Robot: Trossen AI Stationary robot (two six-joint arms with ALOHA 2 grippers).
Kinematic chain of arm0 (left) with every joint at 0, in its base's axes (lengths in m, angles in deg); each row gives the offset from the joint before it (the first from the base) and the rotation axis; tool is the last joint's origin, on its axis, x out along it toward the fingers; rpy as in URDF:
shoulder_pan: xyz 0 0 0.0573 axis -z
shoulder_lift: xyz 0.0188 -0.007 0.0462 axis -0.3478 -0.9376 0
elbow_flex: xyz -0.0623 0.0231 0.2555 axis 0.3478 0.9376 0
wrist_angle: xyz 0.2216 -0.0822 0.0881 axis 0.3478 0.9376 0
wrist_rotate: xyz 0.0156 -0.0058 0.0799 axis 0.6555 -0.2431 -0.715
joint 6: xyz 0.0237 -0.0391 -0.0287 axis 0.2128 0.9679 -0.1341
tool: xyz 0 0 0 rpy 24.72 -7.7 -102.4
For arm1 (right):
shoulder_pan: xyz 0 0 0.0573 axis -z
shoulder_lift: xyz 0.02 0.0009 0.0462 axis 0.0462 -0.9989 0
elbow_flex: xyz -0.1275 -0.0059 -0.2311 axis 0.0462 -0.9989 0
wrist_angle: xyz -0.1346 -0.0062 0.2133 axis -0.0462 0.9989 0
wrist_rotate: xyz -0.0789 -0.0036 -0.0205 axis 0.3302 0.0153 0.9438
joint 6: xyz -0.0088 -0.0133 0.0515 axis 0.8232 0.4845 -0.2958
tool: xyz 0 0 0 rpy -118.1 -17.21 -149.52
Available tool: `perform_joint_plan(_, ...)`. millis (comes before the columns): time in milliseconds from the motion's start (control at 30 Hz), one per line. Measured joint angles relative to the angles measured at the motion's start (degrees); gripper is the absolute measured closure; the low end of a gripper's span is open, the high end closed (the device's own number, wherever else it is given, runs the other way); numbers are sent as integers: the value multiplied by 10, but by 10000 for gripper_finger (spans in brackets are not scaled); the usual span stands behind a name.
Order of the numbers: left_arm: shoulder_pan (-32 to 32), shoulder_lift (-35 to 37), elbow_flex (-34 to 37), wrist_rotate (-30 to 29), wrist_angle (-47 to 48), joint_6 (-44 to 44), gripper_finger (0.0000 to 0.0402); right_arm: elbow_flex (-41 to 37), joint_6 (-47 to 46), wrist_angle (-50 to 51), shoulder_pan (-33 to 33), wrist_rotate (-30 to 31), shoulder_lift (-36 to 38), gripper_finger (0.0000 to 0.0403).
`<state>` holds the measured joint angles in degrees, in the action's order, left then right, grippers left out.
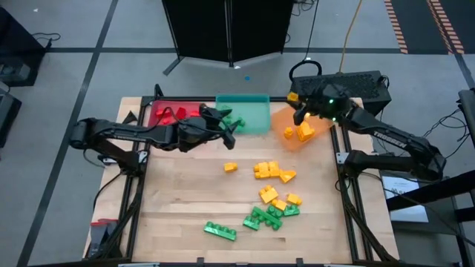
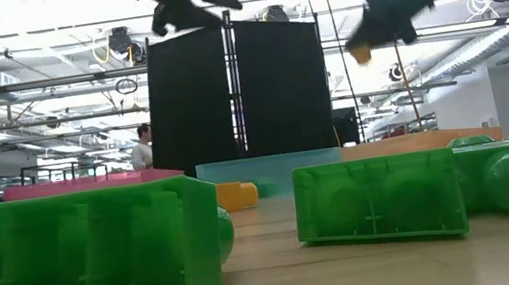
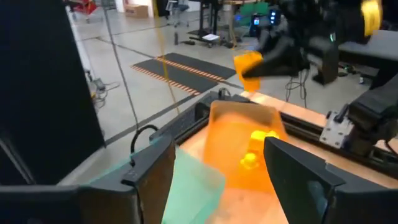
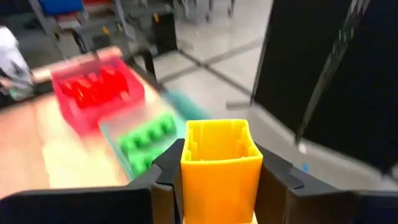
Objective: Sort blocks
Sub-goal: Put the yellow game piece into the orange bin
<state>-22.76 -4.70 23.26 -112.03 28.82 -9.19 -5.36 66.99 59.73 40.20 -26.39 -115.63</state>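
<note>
Yellow and studded, a small plastic toy brick [image 4: 221,169] is clamped between the two dark fingers of the right gripper [image 1: 295,111], which is held in the air above the translucent orange tray [image 1: 293,126] at the far right of the wooden table [image 1: 185,200]. Two more yellow bricks [image 1: 300,133] are seen lying inside that orange tray. The left gripper [image 1: 231,126] is positioned over the translucent teal tray [image 1: 252,111] in the middle of the far edge, its fingers [image 3: 298,171] held apart with nothing between them. A green brick [image 1: 237,121] is seen in the teal tray, just beside the left fingertips. Red bricks [image 1: 172,113] are gathered in the translucent red tray [image 1: 159,119] at the far left, partly covered by the left arm. On the open tabletop, loose yellow bricks [image 1: 271,172] are scattered near the centre, with one small yellow brick [image 1: 231,167] lying apart to their left. Nearer the front edge, green bricks [image 1: 261,217] are clustered with a few yellow ones, and a long green brick [image 1: 220,231] is lying by itself to the left of that cluster. A person [image 2: 142,147] is seen far off in the room behind the table.
</note>
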Motion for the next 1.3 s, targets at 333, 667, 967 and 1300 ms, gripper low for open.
perform_joint_plan(333,-5,23,93,78,-11,80,156,-192,-153,-71,8,62,-1,292)
perform_joint_plan(667,-5,-22,98,140,11,92,156,-228,-215,-95,9,56,-1,120)
perform_joint_plan(967,29,-60,98,194,34,78,156,-179,-222,-100,6,32,-1,47)
perform_joint_plan(1300,144,-119,98,29,33,117,156,-122,-201,-95,6,-3,-1,60)
